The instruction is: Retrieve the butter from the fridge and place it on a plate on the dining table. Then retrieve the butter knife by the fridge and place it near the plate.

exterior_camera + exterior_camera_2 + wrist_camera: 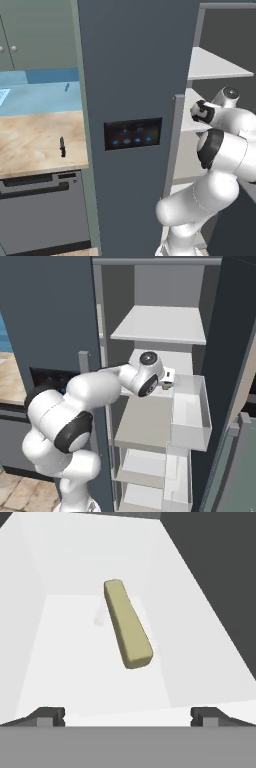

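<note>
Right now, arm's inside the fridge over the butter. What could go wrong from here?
1. The butter lies slanted across the open jaws' line; closing may twist or push it rather than clamp it.
2. It sits in a white walled bin; the fingertips could catch a wall while descending.

fridge (135,65): top and bottom cut off by the left base view's edges; interior partly hidden behind the arm.
end effector (169,382): in the right base view largely hidden behind the wrist; finger spacing not readable there.
fingertips (50,716): only the tips show in the hand view, standing wide apart.
butter knife (62,146): too small to make out blade from handle.
table (40,142): left side cut off by the frame.
</note>
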Controlling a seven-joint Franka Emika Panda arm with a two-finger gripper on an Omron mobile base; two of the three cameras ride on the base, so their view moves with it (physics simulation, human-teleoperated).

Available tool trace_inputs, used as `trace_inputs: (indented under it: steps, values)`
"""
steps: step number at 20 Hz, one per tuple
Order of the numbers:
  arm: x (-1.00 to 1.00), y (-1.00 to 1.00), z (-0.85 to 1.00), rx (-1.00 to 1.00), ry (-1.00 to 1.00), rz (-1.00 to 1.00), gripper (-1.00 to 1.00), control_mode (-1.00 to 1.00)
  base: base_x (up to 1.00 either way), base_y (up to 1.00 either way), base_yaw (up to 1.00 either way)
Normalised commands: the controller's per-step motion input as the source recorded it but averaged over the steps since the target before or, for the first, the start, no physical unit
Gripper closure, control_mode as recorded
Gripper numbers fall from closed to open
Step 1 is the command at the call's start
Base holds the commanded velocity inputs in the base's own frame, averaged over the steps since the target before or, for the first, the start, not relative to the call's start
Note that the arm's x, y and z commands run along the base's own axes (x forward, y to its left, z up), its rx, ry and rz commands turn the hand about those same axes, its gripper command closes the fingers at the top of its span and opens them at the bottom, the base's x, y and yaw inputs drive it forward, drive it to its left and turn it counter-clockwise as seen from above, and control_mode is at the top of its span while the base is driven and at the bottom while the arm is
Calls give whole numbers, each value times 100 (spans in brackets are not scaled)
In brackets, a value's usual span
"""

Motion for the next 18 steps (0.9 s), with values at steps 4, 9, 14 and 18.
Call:
trace_inputs:
  steps: [4, 9, 14, 18]
  values:
    - [43, -12, -17, 0, 0, 0, -100, -100, 0, 0, 0]
    - [52, 0, -22, 0, -1, 0, -100, -100, 0, 0, 0]
    - [56, -20, -36, 0, 0, 2, -100, -100, 0, 0, 0]
    - [55, -14, -20, 0, 0, 2, -100, -100, 0, 0, 0]
